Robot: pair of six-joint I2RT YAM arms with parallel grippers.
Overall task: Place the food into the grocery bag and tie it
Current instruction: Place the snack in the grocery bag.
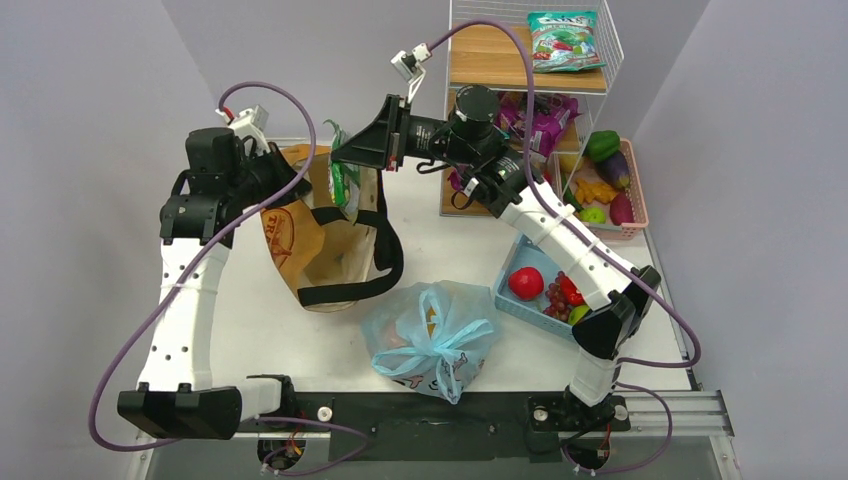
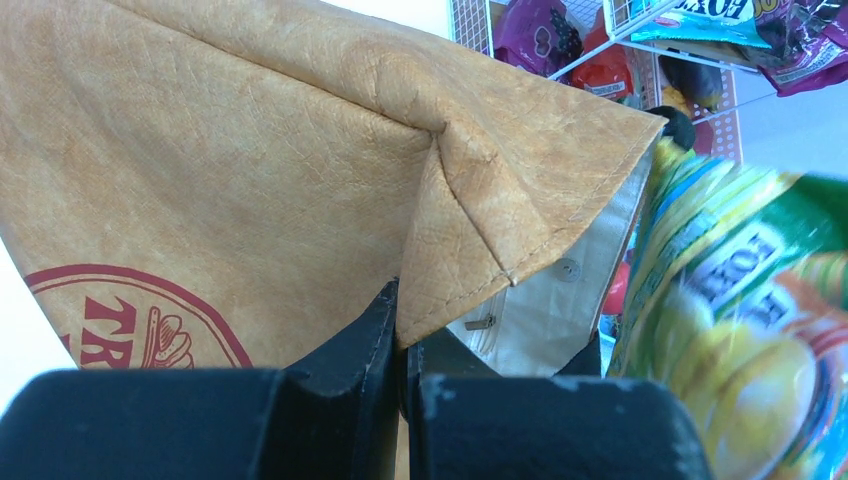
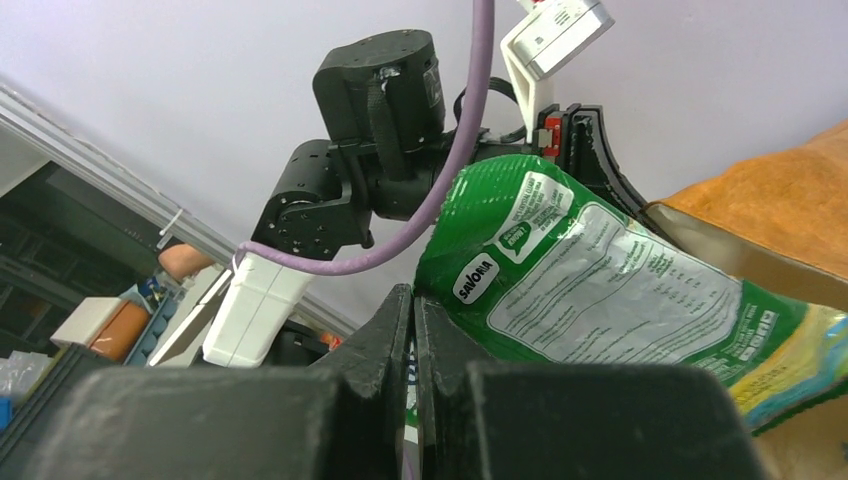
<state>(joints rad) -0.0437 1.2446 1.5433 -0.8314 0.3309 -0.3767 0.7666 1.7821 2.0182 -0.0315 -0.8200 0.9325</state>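
Note:
The light blue grocery bag (image 1: 432,342) lies near the table's front edge, its handles knotted on top. Orange-tinted food shows faintly through the plastic. Neither gripper touches it. My left gripper (image 1: 272,166) is shut on the rim of the tan tote (image 1: 318,240); the left wrist view shows the fold (image 2: 470,200) pinched between the jaws (image 2: 405,305). My right gripper (image 1: 342,160) is shut on the edge of a green snack packet (image 1: 345,186) and holds it over the tote's mouth. The packet also shows in the right wrist view (image 3: 600,290), with the gripper (image 3: 413,305) below it.
A blue basket (image 1: 512,300) with a red fruit and dark grapes sits at the right. A pink basket (image 1: 640,200) of vegetables stands behind it. A wire shelf (image 1: 530,70) with snack packets is at the back. The tote's black straps (image 1: 385,255) hang towards the grocery bag.

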